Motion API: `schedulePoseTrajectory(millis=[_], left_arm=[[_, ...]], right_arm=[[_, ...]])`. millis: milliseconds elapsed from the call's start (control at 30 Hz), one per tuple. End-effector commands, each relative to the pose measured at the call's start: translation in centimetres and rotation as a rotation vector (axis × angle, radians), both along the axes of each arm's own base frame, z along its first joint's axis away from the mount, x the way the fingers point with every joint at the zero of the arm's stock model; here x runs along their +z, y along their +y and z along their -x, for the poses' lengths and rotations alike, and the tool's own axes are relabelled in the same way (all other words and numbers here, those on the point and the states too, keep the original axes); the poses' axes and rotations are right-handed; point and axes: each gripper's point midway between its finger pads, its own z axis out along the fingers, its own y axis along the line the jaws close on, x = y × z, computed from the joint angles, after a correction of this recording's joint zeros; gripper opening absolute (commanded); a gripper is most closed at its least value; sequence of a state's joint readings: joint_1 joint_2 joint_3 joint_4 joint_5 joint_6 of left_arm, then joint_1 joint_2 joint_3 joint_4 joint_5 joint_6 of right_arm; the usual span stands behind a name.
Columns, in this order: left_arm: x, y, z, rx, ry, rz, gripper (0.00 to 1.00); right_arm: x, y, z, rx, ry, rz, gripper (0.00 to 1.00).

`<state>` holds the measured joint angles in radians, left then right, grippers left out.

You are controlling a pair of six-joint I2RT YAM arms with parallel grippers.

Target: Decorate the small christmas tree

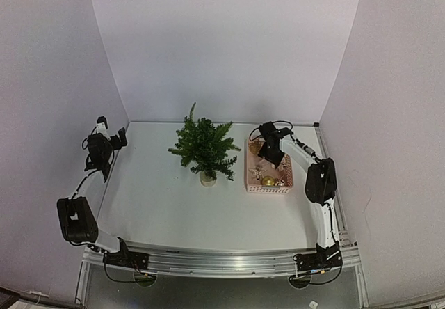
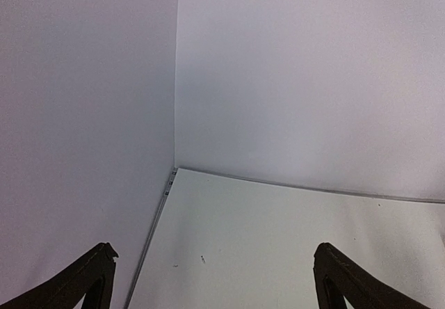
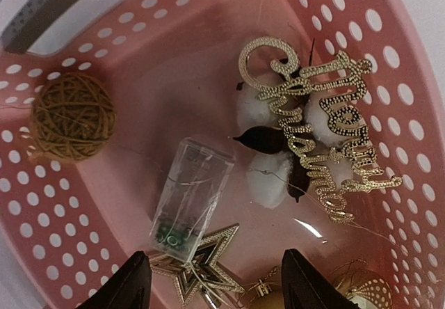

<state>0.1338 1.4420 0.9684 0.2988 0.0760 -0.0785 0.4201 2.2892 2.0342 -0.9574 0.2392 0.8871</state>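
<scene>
The small christmas tree is standing upright in its pale pot on the counter, just to the left of the pink basket. The right jaws are hanging wide open and empty over the basket, above a clear battery box and a gold star. The left jaws are standing wide open and empty, facing the counter's far-left corner, well apart from the tree.

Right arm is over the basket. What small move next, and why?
Probably lower the right gripper straight down onto the gold star: its fingers are open above the pink basket, the star lies nearly between them, and the small christmas tree looks undecorated.
</scene>
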Motion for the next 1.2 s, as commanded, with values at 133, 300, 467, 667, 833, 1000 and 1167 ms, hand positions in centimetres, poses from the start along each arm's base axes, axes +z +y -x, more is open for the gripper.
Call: schedulePoseTrajectory(millis=[133,300,467,667,833,1000,1167], left_arm=[[-0.1,-2.3,0.3,-0.122,-0.02,-0.014,1.0],[-0.3,-2.4,0.3,-0.126,-0.018,-0.025,1.0],[-0.8,-2.3,0.3,-0.123,-0.009,-0.02,1.0],[-1.4,-2.4,0.4,-0.129,0.001,-0.018,1.0],[-1.9,-2.6,0.6,-0.136,0.012,-0.014,1.0],[-2.1,-2.6,0.7,-0.138,0.02,-0.021,1.0],[-2.3,-2.8,0.7,-0.155,0.029,-0.028,1.0]], right_arm=[[-2.2,0.7,-0.8,-0.055,0.035,0.032,0.64],[-3.4,0.8,-1.3,-0.072,0.041,0.04,0.64],[-4.1,1.1,-1.6,-0.074,0.044,0.037,0.64],[-5.7,1.3,-1.4,-0.072,0.073,0.038,0.6],[-6.8,1.6,-1.4,-0.066,0.092,0.032,0.57],[-7.0,1.6,-1.3,-0.071,0.098,0.029,0.52],[-5.6,1.4,-1.3,-0.092,0.072,0.026,0.47]])
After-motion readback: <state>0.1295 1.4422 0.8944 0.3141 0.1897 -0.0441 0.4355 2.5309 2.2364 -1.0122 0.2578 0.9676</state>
